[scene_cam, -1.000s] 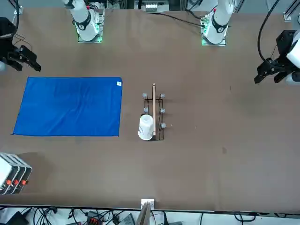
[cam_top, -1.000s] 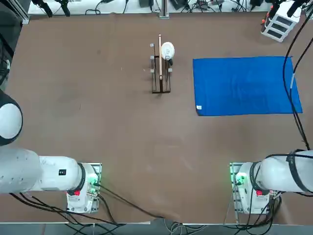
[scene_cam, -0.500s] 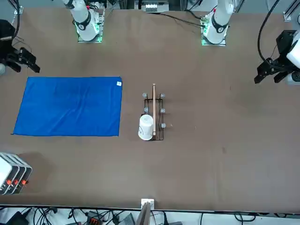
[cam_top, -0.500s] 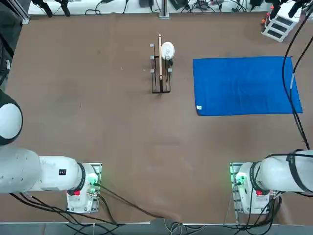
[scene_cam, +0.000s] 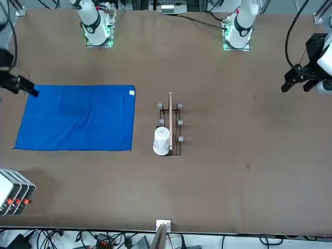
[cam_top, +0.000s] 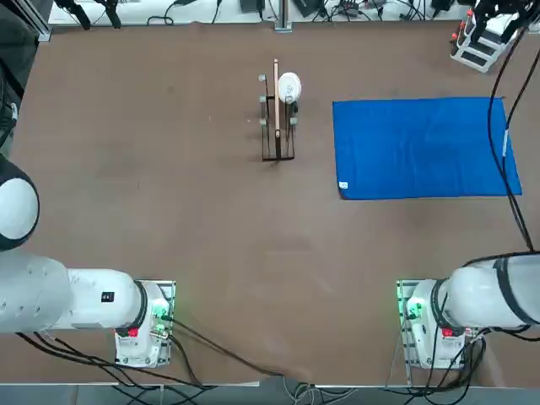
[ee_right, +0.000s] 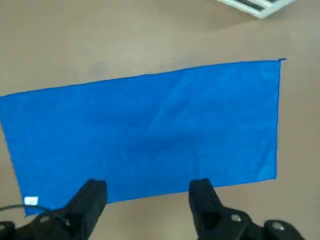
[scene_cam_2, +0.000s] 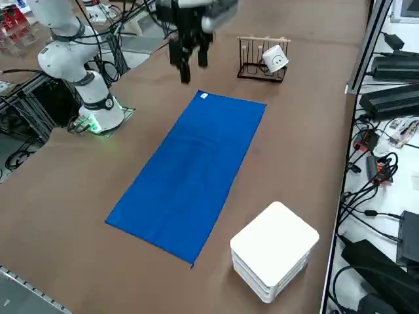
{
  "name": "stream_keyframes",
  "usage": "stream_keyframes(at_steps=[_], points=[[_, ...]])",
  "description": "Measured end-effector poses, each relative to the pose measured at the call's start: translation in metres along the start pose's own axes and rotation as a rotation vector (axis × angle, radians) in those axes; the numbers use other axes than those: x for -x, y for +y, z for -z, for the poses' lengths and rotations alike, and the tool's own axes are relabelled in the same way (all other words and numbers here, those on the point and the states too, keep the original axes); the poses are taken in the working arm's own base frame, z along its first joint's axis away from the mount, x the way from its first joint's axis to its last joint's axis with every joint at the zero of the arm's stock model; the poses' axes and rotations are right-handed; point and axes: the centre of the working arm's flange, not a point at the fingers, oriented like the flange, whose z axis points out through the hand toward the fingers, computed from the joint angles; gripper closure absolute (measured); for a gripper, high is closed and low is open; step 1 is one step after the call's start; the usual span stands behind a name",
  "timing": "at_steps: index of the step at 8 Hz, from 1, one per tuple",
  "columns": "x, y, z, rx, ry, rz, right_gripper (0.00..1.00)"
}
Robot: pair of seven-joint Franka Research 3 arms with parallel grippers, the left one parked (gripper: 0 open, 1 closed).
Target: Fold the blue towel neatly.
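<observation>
Hovering wide open and empty, the right gripper (ee_right: 147,202) faces the bright-blue rectangular cloth towel (ee_right: 145,132); its long edge spans mid-frame.

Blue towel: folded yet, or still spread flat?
Spread flat. The blue towel lies as one full rectangle with all four corners showing and no layer doubled over. The right gripper hovers above it, jaws open.

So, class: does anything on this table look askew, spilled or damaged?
Nothing stands out. The blue towel lies flat and unfolded, the white cup hangs on its rack, and the right gripper hovers, fingers open.
</observation>
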Motion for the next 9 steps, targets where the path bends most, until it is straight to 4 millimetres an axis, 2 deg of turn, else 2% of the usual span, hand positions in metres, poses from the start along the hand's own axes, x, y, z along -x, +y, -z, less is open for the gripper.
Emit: stream_keyframes(at_steps=[2, 6, 9], points=[[-0.015, 0.014, -0.031, 0.003, -0.031, -0.027, 0.00], [-0.027, 0.061, -0.077, 0.001, -0.064, -0.104, 0.00], [-0.018, 0.098, -0.112, -0.007, -0.086, -0.167, 0.00]])
